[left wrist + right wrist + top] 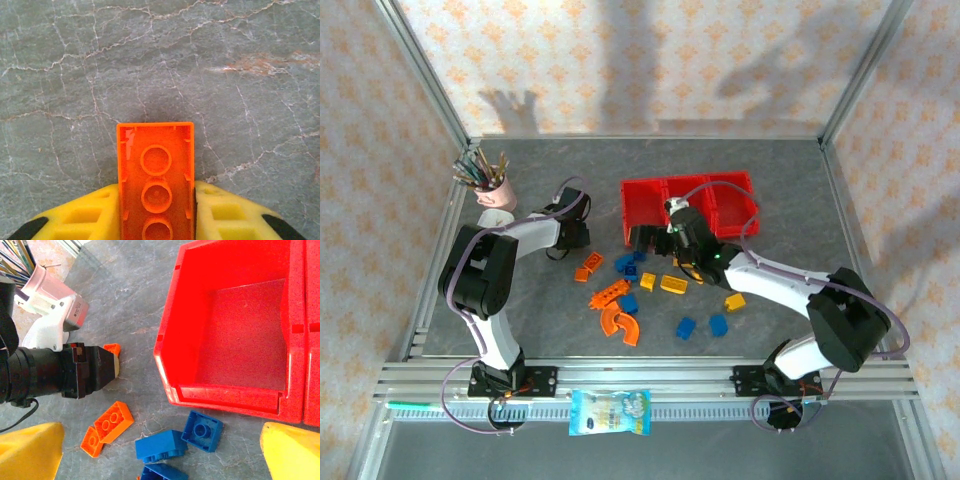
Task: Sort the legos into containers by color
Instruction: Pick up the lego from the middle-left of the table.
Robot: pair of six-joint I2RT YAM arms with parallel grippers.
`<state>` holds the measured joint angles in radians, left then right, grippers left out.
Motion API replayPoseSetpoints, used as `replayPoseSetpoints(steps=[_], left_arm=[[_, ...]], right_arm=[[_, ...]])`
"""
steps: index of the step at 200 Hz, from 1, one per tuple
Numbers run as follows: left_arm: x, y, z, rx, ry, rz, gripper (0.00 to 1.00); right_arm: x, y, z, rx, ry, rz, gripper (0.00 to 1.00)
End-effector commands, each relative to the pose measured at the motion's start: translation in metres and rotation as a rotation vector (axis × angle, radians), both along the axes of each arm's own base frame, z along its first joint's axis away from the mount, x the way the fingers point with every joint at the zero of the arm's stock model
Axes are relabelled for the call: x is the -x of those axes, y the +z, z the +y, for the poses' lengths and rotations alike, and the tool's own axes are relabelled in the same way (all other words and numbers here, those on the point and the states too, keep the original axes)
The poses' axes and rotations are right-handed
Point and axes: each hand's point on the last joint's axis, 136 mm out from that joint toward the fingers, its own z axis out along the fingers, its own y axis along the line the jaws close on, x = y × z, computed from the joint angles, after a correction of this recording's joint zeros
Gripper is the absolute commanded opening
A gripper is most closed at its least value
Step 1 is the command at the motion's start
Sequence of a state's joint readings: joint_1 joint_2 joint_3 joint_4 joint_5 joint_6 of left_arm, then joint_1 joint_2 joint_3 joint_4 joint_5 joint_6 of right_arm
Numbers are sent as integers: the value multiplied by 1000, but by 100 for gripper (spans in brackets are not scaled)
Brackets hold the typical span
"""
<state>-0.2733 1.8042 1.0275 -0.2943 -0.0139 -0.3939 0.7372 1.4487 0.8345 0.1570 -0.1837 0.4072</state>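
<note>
My left pincer (155, 215) is clenched on an orange brick (155, 170) that juts well past the pads, so it may pivot or slip on lifting; my right pincer (160, 455) is released.

Toward my left, near the table's edge, I see a pink cup (500, 188) packed with pencils (480, 165), standing on the grey, marble-veined table (790, 190). A blue-and-white snack packet (610, 412) lies on the metal rail (720, 375) nearest me. Floral wallpaper (670, 60) lines the walls behind.
</note>
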Motion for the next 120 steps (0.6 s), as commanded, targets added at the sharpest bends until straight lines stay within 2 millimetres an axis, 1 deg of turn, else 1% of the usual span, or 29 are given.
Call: replayPoseSetpoints(steps=[1,13,33,68,91,120], left_arm=[[12,-9,8,-24,10,54,28],[12,-6,6,-14,10,52,25],[9,4,3,9,11,32,21],[3,34,-7,71,16,-46,16],[-1,60,-22,113,0,-101,15],[-8,100,-54,161,-48,-188,13]], right_arm=[[-5,21,7,-26,3,-46,100],[-6,24,7,-27,2,-50,100],[-9,29,5,-14,-10,-58,100],[-15,40,-3,3,-37,-70,100],[-18,47,-15,4,-69,-72,100],[-22,54,-35,5,-112,-74,100]])
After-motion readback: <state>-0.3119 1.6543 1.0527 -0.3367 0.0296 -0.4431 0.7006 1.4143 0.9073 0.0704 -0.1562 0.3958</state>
